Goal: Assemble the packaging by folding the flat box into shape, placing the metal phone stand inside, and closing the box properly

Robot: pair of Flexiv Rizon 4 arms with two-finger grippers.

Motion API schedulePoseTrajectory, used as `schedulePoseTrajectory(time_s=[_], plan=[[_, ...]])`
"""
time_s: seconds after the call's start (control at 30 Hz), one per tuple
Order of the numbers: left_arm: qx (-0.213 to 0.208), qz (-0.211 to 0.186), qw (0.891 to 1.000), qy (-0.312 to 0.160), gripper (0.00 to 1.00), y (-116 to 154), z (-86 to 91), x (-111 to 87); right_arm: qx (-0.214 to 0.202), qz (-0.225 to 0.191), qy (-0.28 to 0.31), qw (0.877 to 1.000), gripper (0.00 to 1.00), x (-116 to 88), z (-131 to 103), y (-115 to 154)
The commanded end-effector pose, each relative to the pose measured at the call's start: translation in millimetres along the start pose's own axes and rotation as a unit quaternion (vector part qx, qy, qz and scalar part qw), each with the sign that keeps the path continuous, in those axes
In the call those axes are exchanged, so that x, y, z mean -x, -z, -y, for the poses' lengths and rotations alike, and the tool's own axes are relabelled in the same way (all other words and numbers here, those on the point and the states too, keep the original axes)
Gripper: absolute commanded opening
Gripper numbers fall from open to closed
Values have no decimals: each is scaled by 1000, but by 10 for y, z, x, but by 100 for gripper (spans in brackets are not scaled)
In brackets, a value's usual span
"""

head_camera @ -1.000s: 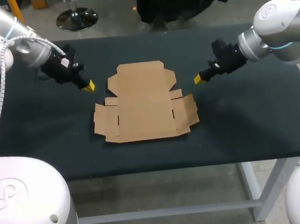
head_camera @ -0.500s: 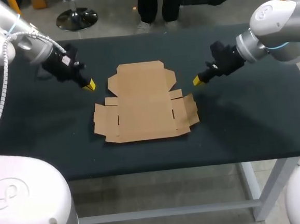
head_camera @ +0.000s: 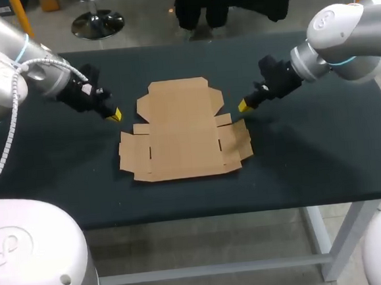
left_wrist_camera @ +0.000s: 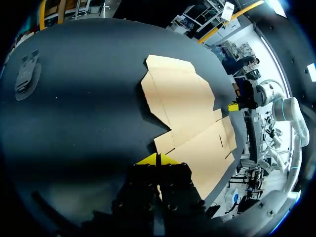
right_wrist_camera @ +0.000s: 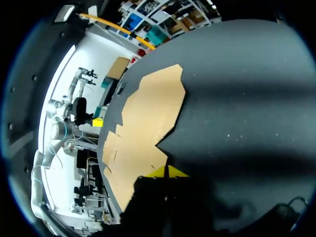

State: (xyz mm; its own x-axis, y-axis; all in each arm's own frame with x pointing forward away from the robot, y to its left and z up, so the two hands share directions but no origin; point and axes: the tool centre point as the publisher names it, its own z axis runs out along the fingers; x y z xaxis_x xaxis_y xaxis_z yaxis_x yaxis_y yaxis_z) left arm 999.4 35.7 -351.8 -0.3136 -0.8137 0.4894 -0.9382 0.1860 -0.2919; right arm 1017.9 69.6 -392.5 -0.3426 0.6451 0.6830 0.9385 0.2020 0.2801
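Left claw (head_camera: 114,115) and right claw (head_camera: 242,105) both tips-together, empty; each just beside the flat box (head_camera: 181,130)

Flat cardboard box (right_wrist_camera: 143,123) lying unfolded on the dark surface (right_wrist_camera: 237,98), just ahead of my right pincer (right_wrist_camera: 167,171), yellow tips pressed together. The left pincer (right_wrist_camera: 97,122) sits past the box's far side.

No lettering, label, number or sign can be read on the flat box (head_camera: 183,130) or on the table (head_camera: 310,159).
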Motion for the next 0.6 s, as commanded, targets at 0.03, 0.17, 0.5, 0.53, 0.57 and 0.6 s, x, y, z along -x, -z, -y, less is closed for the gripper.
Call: schedulePoseTrajectory(time_s=[0.03,0.17,0.5,0.53,0.57,0.6], plan=[[-9,6,1000,4,0,-99,-44,9,2,5,-3,1000,0,-25,16,-45],[-17,1,1000,13,0,-147,-42,76,4,3,-5,1000,0,-21,27,-94],[-11,-9,1000,19,0,-212,-36,108,7,-3,-21,1000,0,32,98,-242],[-11,-10,1000,19,0,-215,-38,111,7,-2,-23,1000,0,36,102,-250],[-9,-11,1000,19,0,-224,-43,115,8,-5,-24,1000,0,44,110,-265],[-9,-11,1000,20,0,-228,-45,116,8,-5,-25,1000,0,49,113,-273]])
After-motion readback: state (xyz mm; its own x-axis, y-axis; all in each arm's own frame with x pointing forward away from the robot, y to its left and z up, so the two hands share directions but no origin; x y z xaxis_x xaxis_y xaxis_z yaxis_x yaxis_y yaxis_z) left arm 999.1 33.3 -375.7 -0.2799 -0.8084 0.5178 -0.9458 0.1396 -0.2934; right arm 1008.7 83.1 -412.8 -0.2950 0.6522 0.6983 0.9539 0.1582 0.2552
